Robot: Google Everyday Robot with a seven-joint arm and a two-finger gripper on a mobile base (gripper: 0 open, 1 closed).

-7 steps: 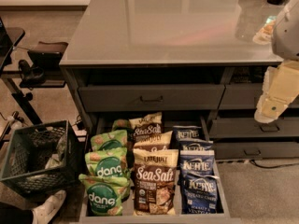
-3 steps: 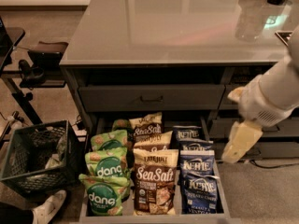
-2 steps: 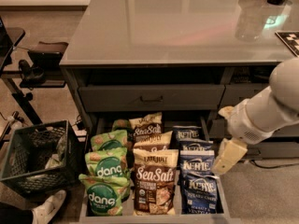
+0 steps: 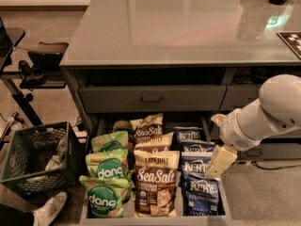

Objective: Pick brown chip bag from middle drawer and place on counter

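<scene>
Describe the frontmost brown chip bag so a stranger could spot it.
Below the grey counter, the middle drawer stands open with three lanes. The brown chip bag fronts the centre lane, left of the gripper over the drawer's right side. White "Sea Salt" script separates it from green dang bags and blue Kettle bags.

**Colours Around the Open Drawer**

We are seeing the brown chip bag showing dark brown with a tan band and white script. Green bags and blue bags are flanking it in the dark-grey middle drawer. The counter is gleaming glossy grey. The cream gripper is hanging over the blue bags.
</scene>
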